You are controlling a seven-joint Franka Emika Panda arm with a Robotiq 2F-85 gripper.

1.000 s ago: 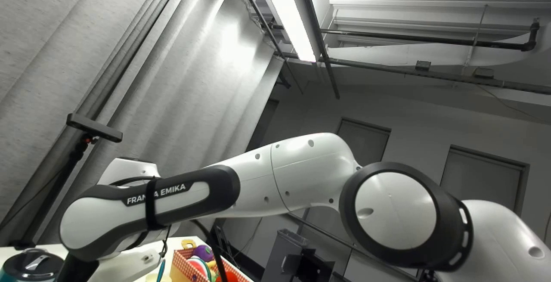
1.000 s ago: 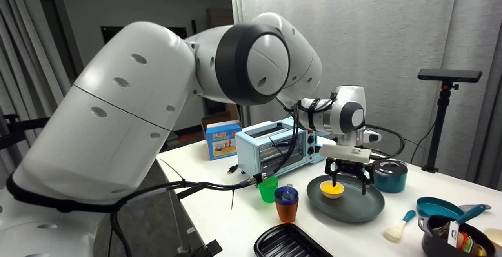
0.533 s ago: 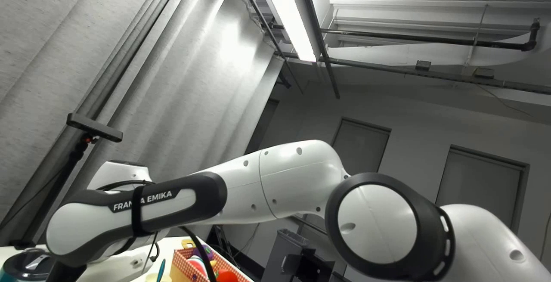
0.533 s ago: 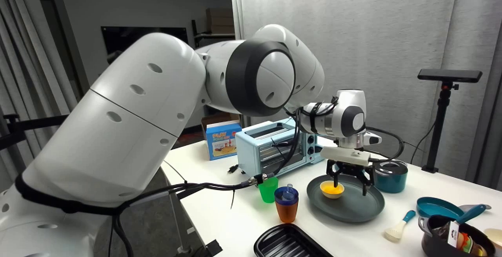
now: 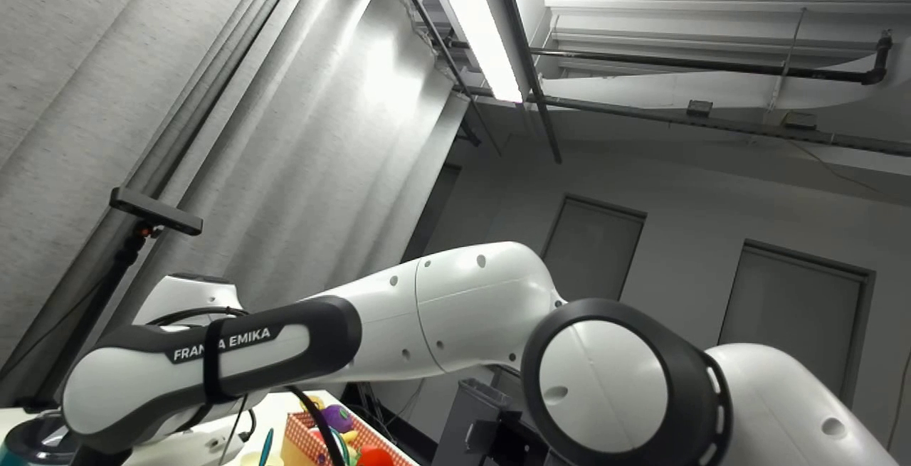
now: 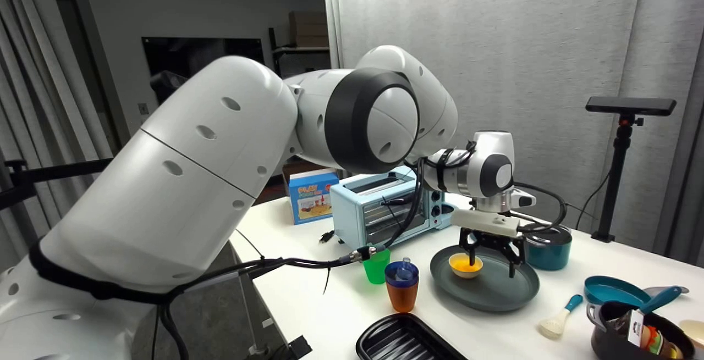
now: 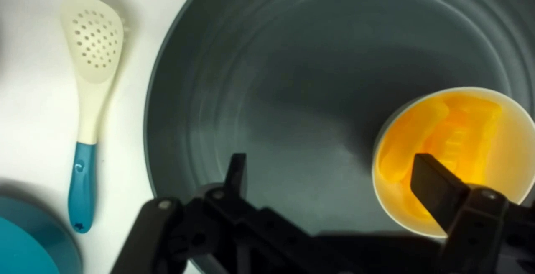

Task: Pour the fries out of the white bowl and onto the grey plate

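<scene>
The white bowl [image 6: 466, 276] stands upright on the grey plate [image 6: 489, 300], off to one side of it. Yellow-orange fries [image 7: 470, 140] lie inside the bowl, which also shows at the right of the wrist view [image 7: 513, 150]. The plate [image 7: 292, 119] fills most of the wrist view. My gripper [image 6: 491, 270] is open and empty, pointing down above the plate. In the wrist view, one finger of the gripper [image 7: 330, 161] overlaps the bowl and fries, and the other is over bare plate. I cannot tell whether the finger touches the bowl. The bowl, plate and fingers are out of sight in an exterior view.
A slotted spatula [image 7: 94, 73] and a teal pan [image 7: 37, 244] lie beside the plate. A teal lidded pot [image 6: 549, 255] stands close behind the gripper. A blue toaster oven [image 6: 379, 206], stacked cups [image 6: 402, 291], a black tray [image 6: 410, 343] and a dark pot [image 6: 621, 343] stand around.
The arm has lowered a little, with its upper links swinging down and outward. The gripper has sunk slightly towards the plate and stays open. The bowl, fries and plate have not moved.
</scene>
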